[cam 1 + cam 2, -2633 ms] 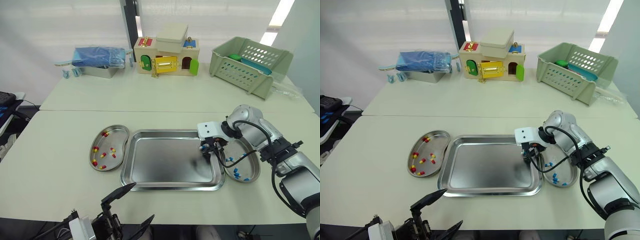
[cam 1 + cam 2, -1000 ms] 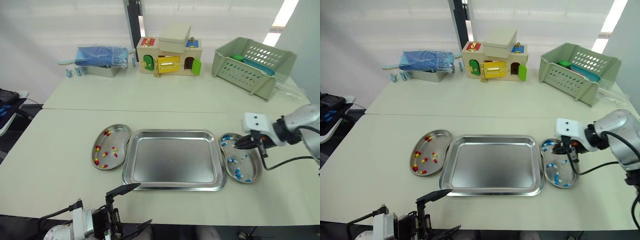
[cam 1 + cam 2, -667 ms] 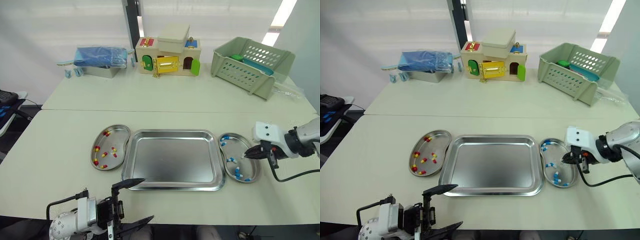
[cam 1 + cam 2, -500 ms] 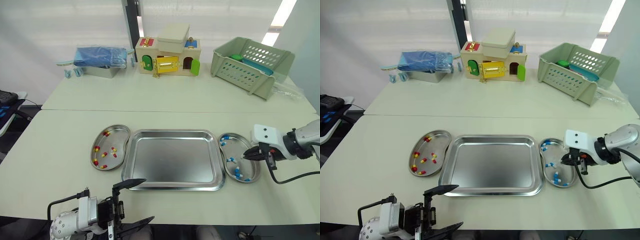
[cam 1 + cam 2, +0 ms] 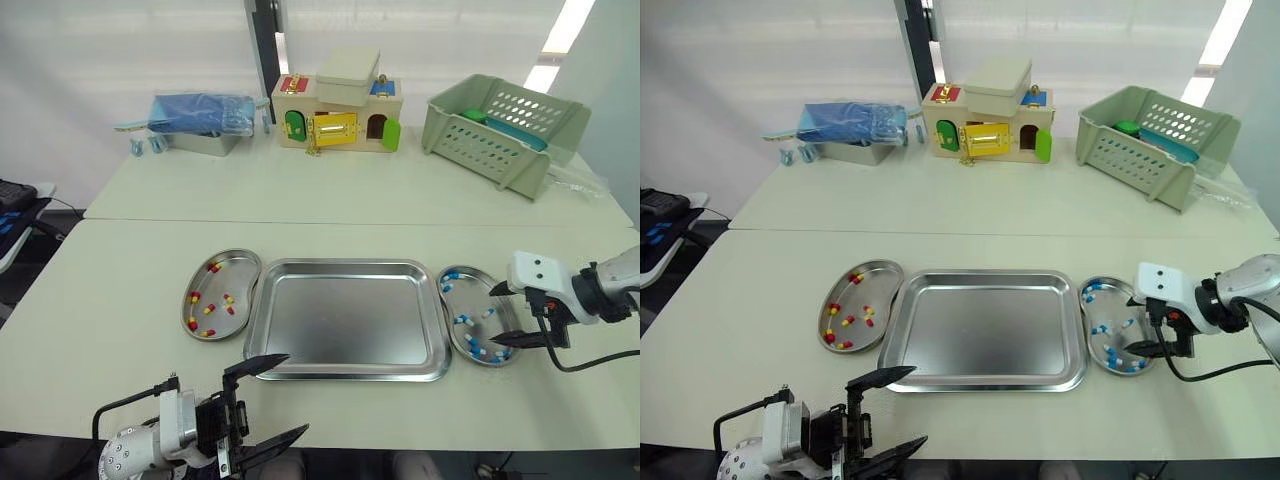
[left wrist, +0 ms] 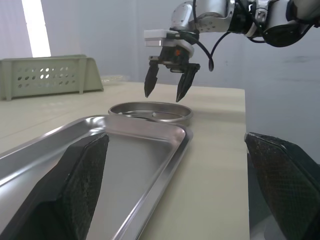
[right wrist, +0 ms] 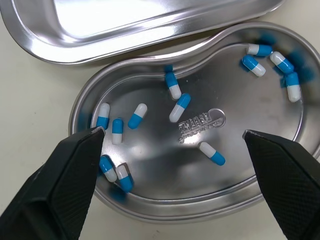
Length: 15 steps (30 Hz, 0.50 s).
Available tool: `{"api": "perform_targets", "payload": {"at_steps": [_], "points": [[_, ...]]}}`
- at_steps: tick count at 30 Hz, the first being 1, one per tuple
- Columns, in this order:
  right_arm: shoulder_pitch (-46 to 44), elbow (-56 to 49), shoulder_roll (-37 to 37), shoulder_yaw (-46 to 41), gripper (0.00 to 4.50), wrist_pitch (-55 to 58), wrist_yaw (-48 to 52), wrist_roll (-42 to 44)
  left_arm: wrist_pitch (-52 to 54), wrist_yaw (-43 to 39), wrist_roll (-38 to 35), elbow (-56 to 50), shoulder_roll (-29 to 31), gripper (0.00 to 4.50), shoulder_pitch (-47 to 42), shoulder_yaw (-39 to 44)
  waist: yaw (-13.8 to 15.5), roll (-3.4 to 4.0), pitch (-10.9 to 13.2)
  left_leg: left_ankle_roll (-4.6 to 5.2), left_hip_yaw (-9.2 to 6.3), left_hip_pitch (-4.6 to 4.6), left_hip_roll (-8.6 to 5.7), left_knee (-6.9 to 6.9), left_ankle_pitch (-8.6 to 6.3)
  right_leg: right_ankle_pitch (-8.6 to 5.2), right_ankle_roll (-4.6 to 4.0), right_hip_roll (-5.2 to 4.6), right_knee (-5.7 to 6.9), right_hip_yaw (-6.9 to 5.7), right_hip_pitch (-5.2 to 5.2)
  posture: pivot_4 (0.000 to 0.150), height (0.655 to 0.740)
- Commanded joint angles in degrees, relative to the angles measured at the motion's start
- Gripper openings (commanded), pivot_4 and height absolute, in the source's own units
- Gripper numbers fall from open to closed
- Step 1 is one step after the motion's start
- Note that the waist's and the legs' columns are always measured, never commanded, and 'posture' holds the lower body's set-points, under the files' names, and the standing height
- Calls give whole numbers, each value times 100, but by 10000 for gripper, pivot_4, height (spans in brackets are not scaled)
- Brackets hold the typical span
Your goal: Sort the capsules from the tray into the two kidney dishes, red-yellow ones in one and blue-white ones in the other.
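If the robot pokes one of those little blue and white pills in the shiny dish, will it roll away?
Probably a little. The blue-white capsule is a smooth rounded tube, so it would likely roll sideways or skid on the polished kidney dish. It looks tiny, so probably very light. The raised rim should stop it.

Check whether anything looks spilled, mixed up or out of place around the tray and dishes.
Nothing stands out. The tray holds no capsules, the red-yellow capsules lie in the left kidney dish, the blue-white capsules in the right kidney dish, unmixed. The right gripper hangs open over that dish.
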Motion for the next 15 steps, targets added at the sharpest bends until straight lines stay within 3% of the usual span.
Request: {"api": "perform_targets", "payload": {"at_steps": [1,5,10,15], "points": [[300,24,116,-842,44714,-374,-28,514,232,372,60,-184,89,45000,25,282,2,0,0,0,0,1,0,0,0,0,0,0,0,0,1,1500,7400],[980,345,466,-1776,44714,-908,-116,916,742,1170,193,-399,269,45000,-189,740,60,-6,-1,0,-3,2,-1,2,0,0,0,0,-3,-3,7,1500,7400],[1787,696,485,-2547,44714,-1065,40,1175,1955,2317,244,-614,913,45000,-670,1575,87,-5,-1,0,-10,4,-2,9,0,0,0,1,4,-7,12,1500,7400],[2201,1157,485,-3066,44714,-798,-106,1329,2942,2404,314,-311,1919,45000,-635,2665,7,-4,-2,1,-5,10,2,6,0,0,0,5,4,-3,13,1500,7400]]}}
